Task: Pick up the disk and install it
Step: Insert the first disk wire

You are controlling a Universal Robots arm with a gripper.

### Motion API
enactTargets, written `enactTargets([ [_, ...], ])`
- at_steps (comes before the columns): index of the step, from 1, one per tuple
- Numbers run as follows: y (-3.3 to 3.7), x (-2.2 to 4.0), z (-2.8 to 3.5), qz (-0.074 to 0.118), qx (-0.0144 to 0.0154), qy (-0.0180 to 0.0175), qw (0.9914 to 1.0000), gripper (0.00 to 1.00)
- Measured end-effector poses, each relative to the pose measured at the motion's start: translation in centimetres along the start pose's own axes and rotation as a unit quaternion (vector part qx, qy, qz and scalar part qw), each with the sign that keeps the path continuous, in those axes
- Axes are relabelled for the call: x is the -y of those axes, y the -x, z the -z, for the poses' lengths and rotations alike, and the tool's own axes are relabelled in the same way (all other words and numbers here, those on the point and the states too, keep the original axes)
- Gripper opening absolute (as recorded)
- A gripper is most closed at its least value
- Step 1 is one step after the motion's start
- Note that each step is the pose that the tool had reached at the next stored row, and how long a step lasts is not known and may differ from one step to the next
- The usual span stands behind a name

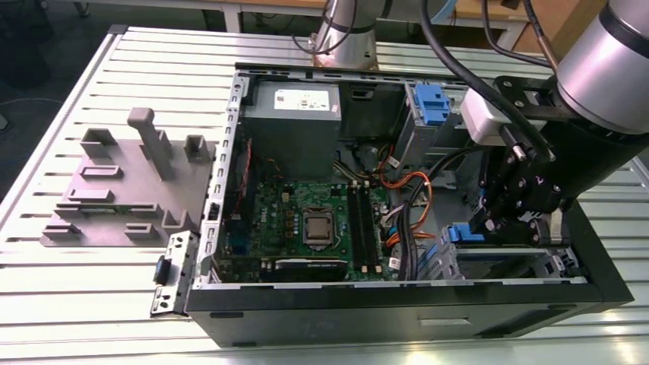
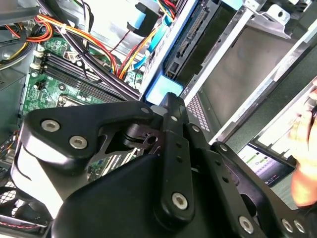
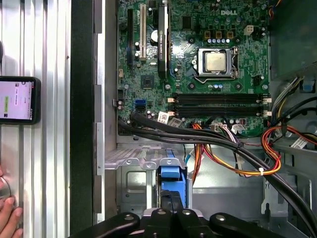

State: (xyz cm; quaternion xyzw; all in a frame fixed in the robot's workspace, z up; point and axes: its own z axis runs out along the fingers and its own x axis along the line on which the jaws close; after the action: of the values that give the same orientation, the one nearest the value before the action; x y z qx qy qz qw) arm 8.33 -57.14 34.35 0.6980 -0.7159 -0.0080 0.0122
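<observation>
Disk (image 3: 171,173) sits in drive bay (image 3: 130,184), against the end effector (image 3: 170,199), which is closed.

Ribbed grey metal table (image 1: 81,304), dark floor (image 1: 15,137)

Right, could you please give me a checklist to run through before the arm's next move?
1. Gripper at the disk: ok, it is right by the blue frame, at the drive bay.
2. Disk fully seated in the bay: cannot tell.
3. Cables clear of the bay: cannot tell; they run close past it.
4. Hand away from the arm: not ok; it is over the table, near the case.
5. Phone outside the case: ok.
</observation>
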Motion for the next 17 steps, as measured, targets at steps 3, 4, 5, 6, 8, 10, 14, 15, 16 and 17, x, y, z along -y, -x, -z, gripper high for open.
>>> enactTargets([
  [3,0.0,0.0,-0.06,0.0,0.0,0.0,1.0,0.11],
  [4,0.0,0.0,-0.06,0.0,0.0,0.0,1.0,0.11],
  [5,0.0,0.0,-0.06,0.0,0.0,0.0,1.0,0.11],
  [6,0.0,0.0,-0.06,0.0,0.0,0.0,1.0,0.11],
  [8,0.0,0.0,-0.06,0.0,0.0,0.0,1.0,0.11],
  [10,0.0,0.0,-0.07,0.0,0.0,0.0,1.0,0.11],
  [14,0.01,0.36,-0.08,0.0,0.0001,0.0001,1.0,0.11],
  [15,0.01,0.49,-0.07,0.0,0.0001,0.0001,1.0,0.11],
  [16,0.02,0.54,-0.06,0.0,0.0001,0.0001,1.0,0.11],
  [17,0.02,0.57,-0.06,0.0,0.0,0.0001,1.0,0.11],
])
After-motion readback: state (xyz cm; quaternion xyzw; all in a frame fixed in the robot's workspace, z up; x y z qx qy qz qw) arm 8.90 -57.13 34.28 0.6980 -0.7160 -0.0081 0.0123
